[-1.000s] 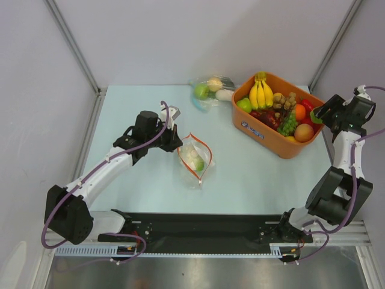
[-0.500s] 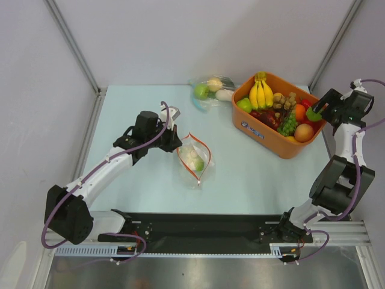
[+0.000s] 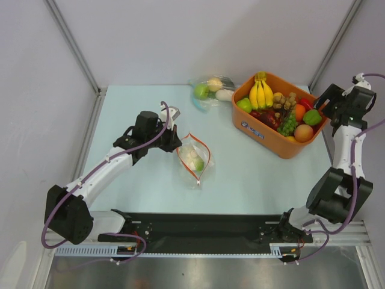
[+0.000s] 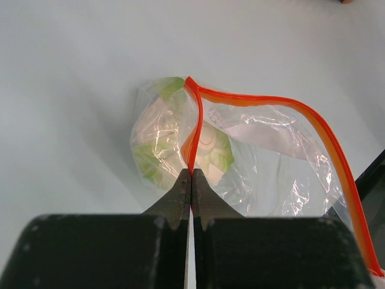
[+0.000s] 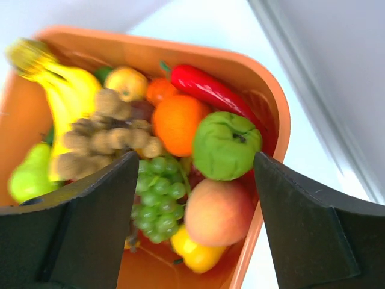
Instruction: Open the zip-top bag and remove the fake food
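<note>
The zip-top bag (image 3: 195, 158) lies mid-table, its mouth gaping. My left gripper (image 3: 176, 142) is shut on its orange-red zip strip (image 4: 264, 101), pinching one side of the mouth at the fingertips (image 4: 191, 176). Inside the bag (image 4: 271, 156) I see a white-and-green cauliflower (image 4: 210, 144) and a green piece (image 4: 147, 159). My right gripper (image 3: 325, 107) is open and empty, hovering over the right end of the orange bin (image 3: 258, 131). Between its fingers (image 5: 195, 174) a green fake fruit (image 5: 227, 144) lies in the bin on the other food; it also shows in the top view (image 3: 312, 117).
The bin (image 5: 274, 102) holds a banana bunch (image 3: 260, 93), grapes (image 5: 157, 192), an orange, a peach, a red chilli and more. Another clear bag (image 3: 210, 90) with a green apple lies at the back, left of the bin. Frame posts stand at the back corners.
My right gripper has let go of the green fruit, which now rests in the bin, and has pulled back up to the right. The left arm and bag have not moved.
</note>
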Robot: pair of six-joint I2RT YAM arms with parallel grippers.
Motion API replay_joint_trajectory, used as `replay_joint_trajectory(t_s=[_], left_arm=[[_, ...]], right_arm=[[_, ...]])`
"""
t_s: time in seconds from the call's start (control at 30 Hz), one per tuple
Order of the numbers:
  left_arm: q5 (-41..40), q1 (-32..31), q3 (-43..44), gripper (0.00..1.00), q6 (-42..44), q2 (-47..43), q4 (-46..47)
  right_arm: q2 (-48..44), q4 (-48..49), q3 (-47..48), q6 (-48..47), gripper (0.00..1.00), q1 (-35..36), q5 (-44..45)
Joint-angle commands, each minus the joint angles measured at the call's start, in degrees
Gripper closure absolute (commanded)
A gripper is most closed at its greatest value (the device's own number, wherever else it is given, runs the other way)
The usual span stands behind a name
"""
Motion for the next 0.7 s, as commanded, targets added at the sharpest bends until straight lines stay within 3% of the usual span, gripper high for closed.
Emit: replay_joint_trajectory(t_s=[0.0, 0.1, 0.3, 0.47, 0.67], left_arm=[[0.20, 0.02, 1.14, 1.00, 1.10, -0.15, 0.26], [0.55, -0.07, 1.14, 1.00, 0.84, -0.06, 0.44], [0.72, -0.06, 1.06, 1.00, 0.84, -0.15, 0.61], [0.90, 0.02, 0.97, 1.00, 0.66, 0.02, 0.61], [0.72, -0.07, 0.97, 1.00, 0.75, 0.11, 0.61]], right_arm=[[-7.66, -0.63, 4.18, -0.02, 0.19, 1.71, 3.01], [-9.42, -4.75, 7.68, -0.80, 0.20, 5.83, 4.15], [-11.79, -7.84, 10.51, -2.30, 0.25, 21.64, 7.14], [-9.52, -7.41, 10.78, -1.95, 0.40, 39.28, 8.37], [-1.96, -4.08, 9.55, 0.51, 0.52, 54.17, 5.39]])
